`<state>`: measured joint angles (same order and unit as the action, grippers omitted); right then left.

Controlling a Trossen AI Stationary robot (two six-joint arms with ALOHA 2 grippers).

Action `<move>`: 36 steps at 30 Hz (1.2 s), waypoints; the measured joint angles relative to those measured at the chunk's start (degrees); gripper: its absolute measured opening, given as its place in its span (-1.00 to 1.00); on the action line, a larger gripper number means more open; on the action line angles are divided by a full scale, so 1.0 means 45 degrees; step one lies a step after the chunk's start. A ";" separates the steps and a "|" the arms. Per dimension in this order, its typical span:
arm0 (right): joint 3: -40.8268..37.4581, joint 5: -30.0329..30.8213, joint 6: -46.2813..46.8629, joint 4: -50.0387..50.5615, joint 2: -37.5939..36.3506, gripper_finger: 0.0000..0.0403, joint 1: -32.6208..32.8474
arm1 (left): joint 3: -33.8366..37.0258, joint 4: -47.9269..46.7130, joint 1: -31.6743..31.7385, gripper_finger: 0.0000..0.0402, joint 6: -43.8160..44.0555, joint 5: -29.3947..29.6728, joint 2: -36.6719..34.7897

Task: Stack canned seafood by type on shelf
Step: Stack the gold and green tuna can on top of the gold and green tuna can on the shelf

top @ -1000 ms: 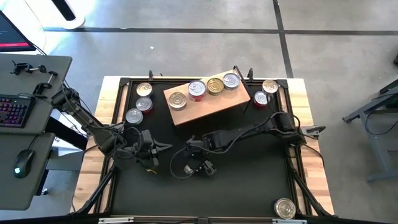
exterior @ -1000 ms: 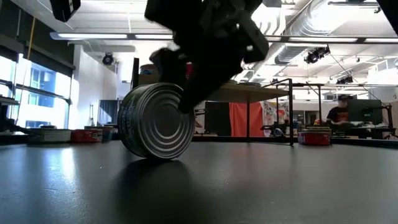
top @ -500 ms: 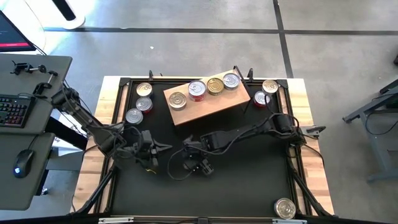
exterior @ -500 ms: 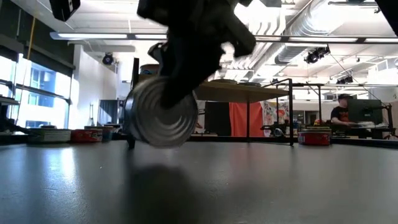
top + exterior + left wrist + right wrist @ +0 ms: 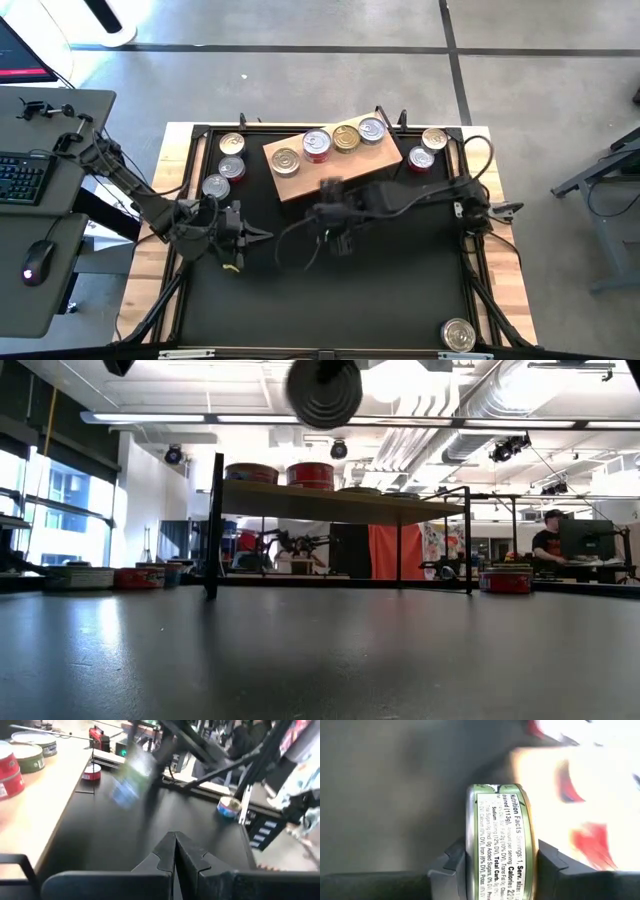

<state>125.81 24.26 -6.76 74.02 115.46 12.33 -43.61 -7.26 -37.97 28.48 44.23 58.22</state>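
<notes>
Since your right gripper point(image 5: 497, 865) has the green-label can point(image 5: 501, 842) pinched by its flat ends, up in the air just in front of the shelf point(image 5: 335, 165), any wobble setting down could topple the stacked cans point(image 5: 317, 144), left gripper point(image 5: 175, 847) closed.

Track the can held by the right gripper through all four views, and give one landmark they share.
High view: hidden under the right gripper, just below the shelf.
Low view: the can at top centre, lifted above the shelf.
Left wrist view: blurred green can, upper left of centre.
Right wrist view: can on edge between the fingers.
Shared landmark: the shelf.
</notes>
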 joint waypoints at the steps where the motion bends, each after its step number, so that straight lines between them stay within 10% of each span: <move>1: 0.0011 0.0514 0.0403 0.0183 -0.0150 -0.34 -0.0134 | 0.0003 -0.0137 0.0078 -1.00 -0.0261 -0.0120 -0.0063; 15: -0.0752 0.6696 0.1130 0.3425 -0.1125 -0.33 -0.2748 | 0.0003 -0.1641 0.1428 -1.00 -0.1302 -0.0224 -0.0161; 30: -0.8585 0.6266 0.0538 0.0616 -0.7605 -0.35 -0.3285 | 0.0013 -0.1770 0.2063 -1.00 -0.0047 0.0538 0.0495; 36: -0.9290 0.6561 -0.3635 -0.2873 -0.8518 -0.39 -0.1635 | 0.0013 -0.1765 0.2517 -1.00 0.0000 0.0519 0.0809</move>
<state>84.01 53.79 -23.12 61.09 77.13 4.97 -43.55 -15.20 -26.64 28.48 46.57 61.86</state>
